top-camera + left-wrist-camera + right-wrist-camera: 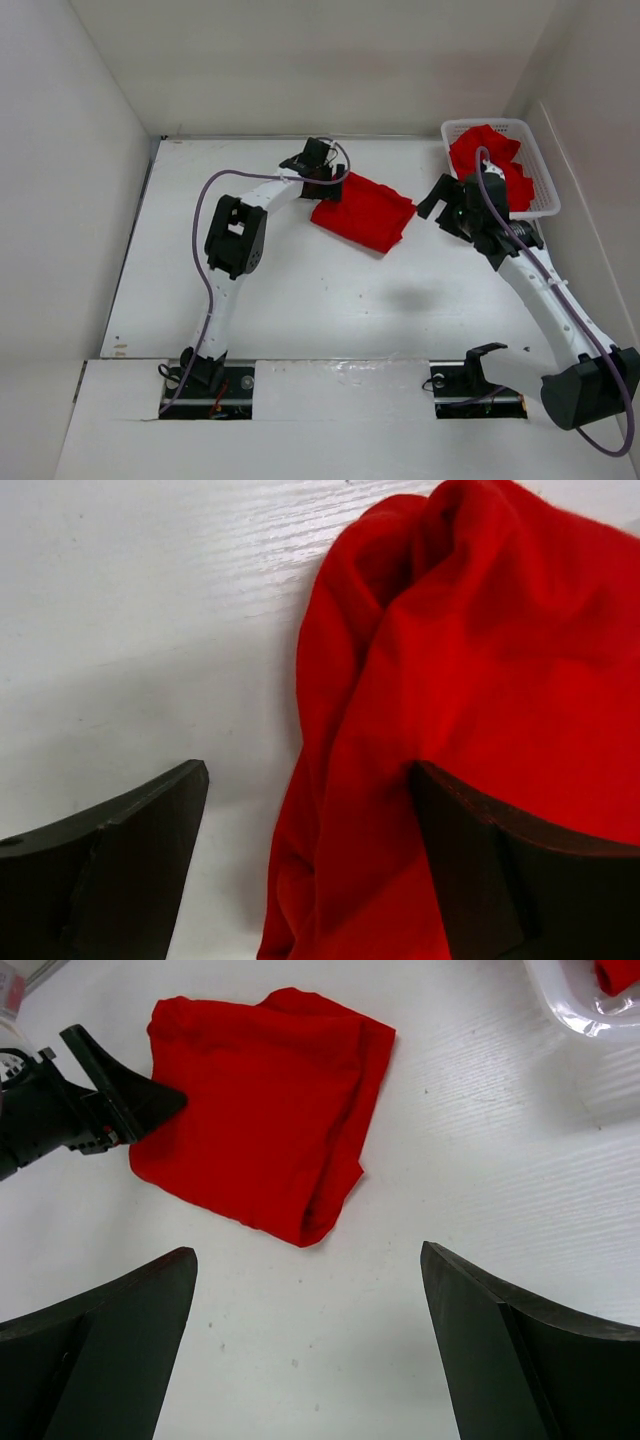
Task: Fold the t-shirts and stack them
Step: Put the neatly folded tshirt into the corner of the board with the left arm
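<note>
one red t-shirt (363, 211) lies folded in a rectangle on the table (300, 290); other red t-shirts (488, 158) sit crumpled in the basket (546, 190).

light bright, even | shadows soft | wrist close-ups perhaps slightly blurred

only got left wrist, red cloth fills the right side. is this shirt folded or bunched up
Observer: Folded; the top camera shows the t-shirt lying as a flat rough rectangle on the table.
Operator: where's the other hand
Observer: The right hand is open and empty, between that shirt and the basket.
Operator: more shirts to do
Observer: Yes, loose red t-shirts are heaped in the basket.
</note>
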Robot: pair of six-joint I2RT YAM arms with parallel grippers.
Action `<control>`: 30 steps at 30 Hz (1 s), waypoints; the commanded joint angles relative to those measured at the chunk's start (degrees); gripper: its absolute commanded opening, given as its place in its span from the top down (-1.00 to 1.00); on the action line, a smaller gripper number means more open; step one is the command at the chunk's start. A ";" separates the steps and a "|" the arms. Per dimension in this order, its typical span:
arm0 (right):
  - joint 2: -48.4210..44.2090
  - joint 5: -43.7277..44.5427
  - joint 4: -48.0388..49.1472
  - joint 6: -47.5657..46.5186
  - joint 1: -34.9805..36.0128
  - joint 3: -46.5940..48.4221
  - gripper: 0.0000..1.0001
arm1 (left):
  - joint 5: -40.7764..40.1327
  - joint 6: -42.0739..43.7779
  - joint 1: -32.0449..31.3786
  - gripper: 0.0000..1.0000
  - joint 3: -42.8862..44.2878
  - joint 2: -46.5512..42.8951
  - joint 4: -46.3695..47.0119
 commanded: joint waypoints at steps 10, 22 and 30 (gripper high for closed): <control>-1.98 0.00 -1.53 0.67 -0.35 -0.27 -0.98 | 0.27 -1.33 0.44 0.77 -3.42 -2.46 3.86; -4.71 1.06 -1.01 1.19 -0.35 -1.41 -0.98 | 4.58 1.74 19.14 1.00 -17.39 -18.02 10.19; -0.93 1.59 -0.48 1.19 -0.87 0.52 -0.98 | 3.44 8.86 31.54 1.00 -9.68 -17.06 6.85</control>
